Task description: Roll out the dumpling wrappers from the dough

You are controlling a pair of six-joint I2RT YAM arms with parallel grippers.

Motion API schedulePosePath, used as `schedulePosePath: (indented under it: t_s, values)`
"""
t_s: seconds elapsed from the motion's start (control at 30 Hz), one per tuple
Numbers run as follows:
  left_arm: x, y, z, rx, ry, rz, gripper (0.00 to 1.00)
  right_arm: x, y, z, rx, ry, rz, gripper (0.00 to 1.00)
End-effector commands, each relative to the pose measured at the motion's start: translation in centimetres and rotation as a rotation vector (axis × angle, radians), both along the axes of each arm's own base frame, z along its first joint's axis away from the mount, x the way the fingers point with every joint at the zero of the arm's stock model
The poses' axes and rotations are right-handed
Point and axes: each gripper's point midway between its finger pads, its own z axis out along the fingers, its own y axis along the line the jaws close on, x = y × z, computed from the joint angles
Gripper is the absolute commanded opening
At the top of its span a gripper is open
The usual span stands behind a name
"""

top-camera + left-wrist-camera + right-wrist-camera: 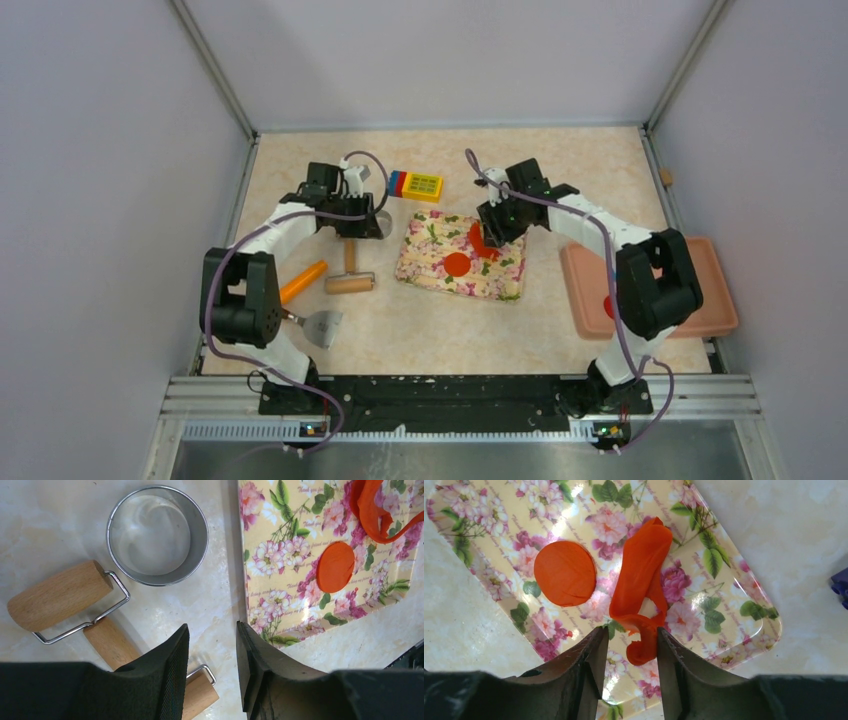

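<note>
A round flat dumpling wrapper (pixel 565 573) (pixel 457 264) lies on the floral tray (pixel 734 605) (pixel 425 265). Beside it is the dough (pixel 641 575) (pixel 484 243), a twisted red-orange strip, mostly resting on the tray. My right gripper (pixel 631 629) (pixel 490 232) hovers over the tray with its jaws apart. The strip's curled end hangs between them and touches only the right finger (pixel 666 650). My left gripper (pixel 212 632) (pixel 372 222) is open and empty above the table, left of the tray, with the wrapper (pixel 335 566) and dough (pixel 370 510) to its far right.
A metal ring (pixel 157 535) and a wooden roller (pixel 60 596) (pixel 349 280) lie left of the tray. An orange carrot toy (pixel 302 281) and a scraper (pixel 322 326) sit near the left arm. Toy blocks (pixel 416 185) are behind; a pink tray (pixel 690 290) stands right.
</note>
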Motion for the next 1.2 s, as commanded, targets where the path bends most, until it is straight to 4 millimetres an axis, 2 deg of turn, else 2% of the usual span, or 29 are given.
schedulePosePath:
  t_s: [0.0,0.13,0.27,0.37,0.47,0.53,0.57,0.6,0.63,0.67,0.77,0.87,0.97,1.17]
  values:
    - [0.2,-0.7,1.9,-0.059,-0.064,-0.013,0.43,0.6,1.5,1.7,0.115,0.041,0.01,0.49]
    - [-0.3,-2.4,3.8,-0.145,-0.101,-0.093,0.43,0.3,0.7,1.4,0.187,0.124,-0.025,0.56]
    - [-0.5,-4.2,6.3,-0.221,-0.187,-0.167,0.45,0.3,0.3,2.4,0.315,0.212,-0.052,0.66]
    - [-0.4,-5.7,7.9,-0.266,-0.222,-0.201,0.46,1.0,0.2,4.5,0.371,0.207,-0.09,0.74]
    - [0.3,-7.3,8.5,-0.301,-0.2,-0.204,0.47,0.6,1.5,7.6,0.46,0.175,0.015,0.8]
    - [1.1,-8.7,8.2,-0.344,-0.165,-0.196,0.51,-0.3,2.0,8.3,0.495,0.158,0.1,0.9]
    - [1.5,-9.5,8.2,-0.371,-0.148,-0.197,0.54,-0.8,2.1,8.2,0.506,0.15,0.15,0.91]
    - [1.9,-10.4,8.1,-0.395,-0.131,-0.201,0.67,-1.4,2.1,8.0,0.508,0.139,0.201,0.92]
    - [2.3,-11.5,8.2,-0.414,-0.122,-0.213,0.94,-1.8,2.0,7.5,0.501,0.131,0.238,0.92]
    - [2.1,-12.8,8.1,-0.426,-0.106,-0.249,0.98,-2.1,1.8,7.0,0.492,0.123,0.265,0.92]
    - [2.0,-16.1,8.0,-0.447,-0.057,-0.354,0.99,-1.9,1.4,6.4,0.451,0.103,0.286,0.92]
    - [2.2,-18.3,6.9,-0.504,0.017,-0.397,0.99,-1.3,1.5,7.3,0.442,0.07,0.3,0.92]
    - [2.9,-19.7,5.7,-0.575,0.044,-0.42,0.99,-0.7,1.5,7.8,0.432,0.047,0.297,0.93]
    - [3.3,-22.3,5.6,-0.623,0.033,-0.488,0.99,-0.8,1.6,7.2,0.417,0.08,0.276,0.93]
